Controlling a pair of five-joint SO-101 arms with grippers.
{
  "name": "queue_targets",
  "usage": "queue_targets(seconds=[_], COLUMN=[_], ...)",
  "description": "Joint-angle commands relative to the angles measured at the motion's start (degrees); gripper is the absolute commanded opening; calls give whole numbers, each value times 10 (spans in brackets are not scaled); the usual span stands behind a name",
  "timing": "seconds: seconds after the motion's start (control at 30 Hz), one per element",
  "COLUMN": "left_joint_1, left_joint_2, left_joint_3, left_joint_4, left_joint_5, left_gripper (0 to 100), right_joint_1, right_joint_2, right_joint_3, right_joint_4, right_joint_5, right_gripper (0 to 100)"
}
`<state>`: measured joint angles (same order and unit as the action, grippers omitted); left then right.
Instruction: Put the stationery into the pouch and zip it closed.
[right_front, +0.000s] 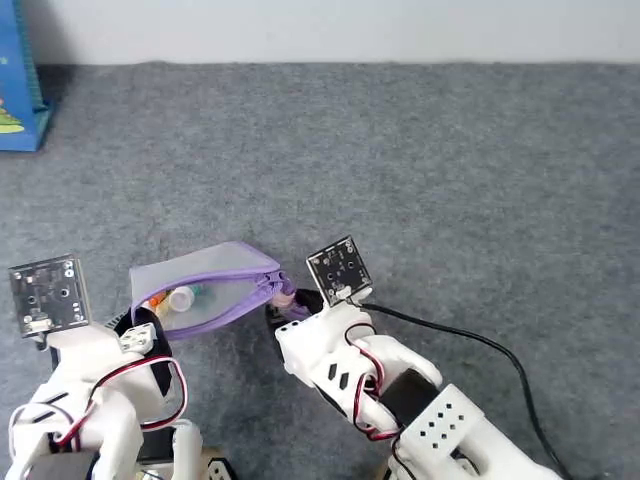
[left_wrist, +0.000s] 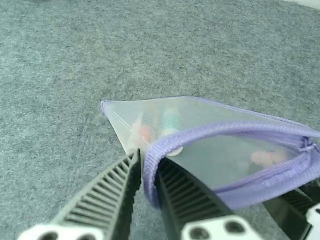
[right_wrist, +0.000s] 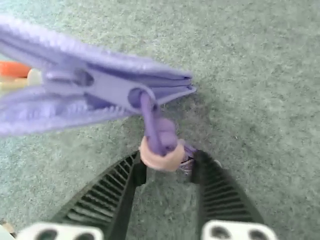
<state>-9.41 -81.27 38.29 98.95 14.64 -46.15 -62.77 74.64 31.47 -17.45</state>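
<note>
A translucent pouch (right_front: 205, 283) with a purple zipper lies held up between the two arms on the grey mat. Its mouth gapes partly open. Stationery (right_front: 180, 297) lies inside and shows through the wall as orange and white shapes (left_wrist: 170, 127). My left gripper (left_wrist: 145, 159) is shut on the pouch's purple zipper edge at its near-left end (right_front: 140, 322). My right gripper (right_wrist: 165, 161) stands at the pouch's right tip (right_front: 283, 308), closing on the zipper pull (right_wrist: 160, 152), a purple cord with a pale bead hanging from the slider (right_wrist: 100, 82).
A blue box (right_front: 20, 95) stands at the mat's far left corner. A black cable (right_front: 480, 345) trails from the right arm toward the lower right. The grey mat (right_front: 420, 170) lies bare behind and to the right of the pouch.
</note>
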Motion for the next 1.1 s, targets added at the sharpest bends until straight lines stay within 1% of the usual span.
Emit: queue_targets(seconds=[0.0,0.07,0.1,0.2,0.3,0.37,0.5,0.63,0.73,0.8,0.93,1.07], left_joint_1=[-5,-5,-5,-4,-4,-4,-5,-3,-3,-3,-3,-3], left_joint_2=[-4,-4,-4,-4,-4,-4,-4,-4,-4,-4,-4,-4], left_joint_3=[-20,-20,-20,-20,-20,-20,-20,-20,-20,-20,-19,-19], left_joint_4=[1,1,1,1,1,1,1,1,-1,-1,-1,-1], left_joint_5=[-2,-2,-2,-2,-2,-2,-2,-4,-4,-4,-4,-4], left_gripper=[12,12,12,12,12,12,12,12,13,13,13,13], right_joint_1=[5,15,19,28,31,31,34,64,73,74,74,71], right_joint_2=[3,3,3,3,0,-18,-106,-232,-313,-352,-385,-378], right_joint_3=[-33,-33,-34,-34,-34,-32,-30,-30,-28,-28,-27,-7], right_joint_4=[-6,-7,-7,-7,-5,0,61,131,175,198,230,217], right_joint_5=[-4,-4,-4,-3,2,21,32,33,59,62,63,63], right_gripper=[3,39,39,5,8,8,8,7,7,7,7,7])
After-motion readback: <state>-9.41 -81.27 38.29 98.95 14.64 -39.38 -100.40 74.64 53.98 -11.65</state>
